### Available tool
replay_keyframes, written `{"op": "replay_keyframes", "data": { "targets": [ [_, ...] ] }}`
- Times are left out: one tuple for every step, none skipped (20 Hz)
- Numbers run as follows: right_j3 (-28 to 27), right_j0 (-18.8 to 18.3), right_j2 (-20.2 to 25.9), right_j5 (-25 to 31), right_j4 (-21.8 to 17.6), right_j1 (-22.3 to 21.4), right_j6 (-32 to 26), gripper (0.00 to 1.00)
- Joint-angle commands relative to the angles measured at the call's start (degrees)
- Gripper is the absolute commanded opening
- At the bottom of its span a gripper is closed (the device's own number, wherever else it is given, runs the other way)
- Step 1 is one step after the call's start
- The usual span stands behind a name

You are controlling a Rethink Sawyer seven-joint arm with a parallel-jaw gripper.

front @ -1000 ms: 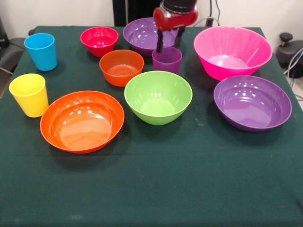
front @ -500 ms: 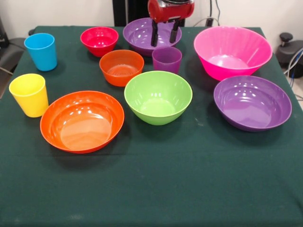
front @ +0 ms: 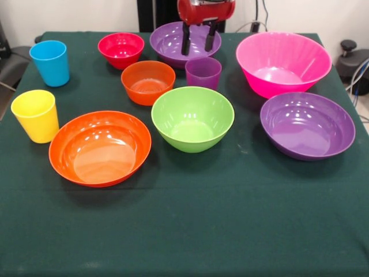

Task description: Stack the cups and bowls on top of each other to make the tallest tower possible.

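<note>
My gripper (front: 198, 49) hangs open over the far purple bowl (front: 173, 41), holding nothing, just behind and above the purple cup (front: 203, 73). All cups and bowls stand apart on the table; no tower shows. The blue cup (front: 49, 62) and yellow cup (front: 36, 115) stand at the left. A small red bowl (front: 121, 48) and small orange bowl (front: 148, 82) sit near the back. The green bowl (front: 192, 118) is in the middle, with the wide orange bowl (front: 100, 148) to its left. At the right are the pink bowl (front: 283, 62) and a second purple bowl (front: 307, 125).
A dark green cloth covers the table (front: 190, 231). Black equipment (front: 354, 60) and cables sit past the table's right edge, and a dark object (front: 10, 63) lies beyond the left edge.
The gripper has risen and shifted left, away from the purple cup and over the far purple bowl. It stays open. No cup or bowl has moved.
</note>
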Motion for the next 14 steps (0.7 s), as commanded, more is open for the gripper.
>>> {"op": "replay_keyframes", "data": {
  "targets": [
    [1.4, -1.9, 6.2, 10.3, -0.5, -1.5, -7.9, 1.0],
    [1.3, -2.5, 6.4, 10.8, -0.5, -2.2, -8.5, 1.0],
    [1.0, -3.0, 6.6, 11.4, -0.5, -2.5, -9.0, 1.0],
    [0.6, -3.4, 6.9, 12.0, -0.6, -2.8, -9.6, 1.0],
    [-0.1, -3.8, 7.3, 12.6, -0.8, -2.5, -10.0, 1.0],
    [-0.9, -4.3, 7.7, 13.1, -1.1, -2.2, -10.4, 1.0],
    [-1.6, -4.7, 8.1, 13.5, -1.5, -1.7, -10.7, 1.0],
    [-2.4, -5.1, 8.4, 14.0, -1.8, -1.3, -11.1, 1.0],
    [-3.3, -5.3, 8.6, 14.5, -2.2, -1.0, -11.3, 1.0],
    [-4.1, -5.5, 9.0, 15.0, -2.6, -0.6, -11.6, 1.0],
    [-4.9, -5.7, 9.3, 15.3, -3.0, -0.3, -11.9, 1.0],
    [-5.6, -5.9, 9.8, 15.6, -3.3, 0.0, -12.4, 1.0],
    [-6.1, -6.2, 10.1, 15.8, -3.7, 0.4, -12.7, 1.0],
    [-6.7, -6.3, 10.3, 16.0, -4.0, 0.7, -12.8, 1.0]
  ]
}}
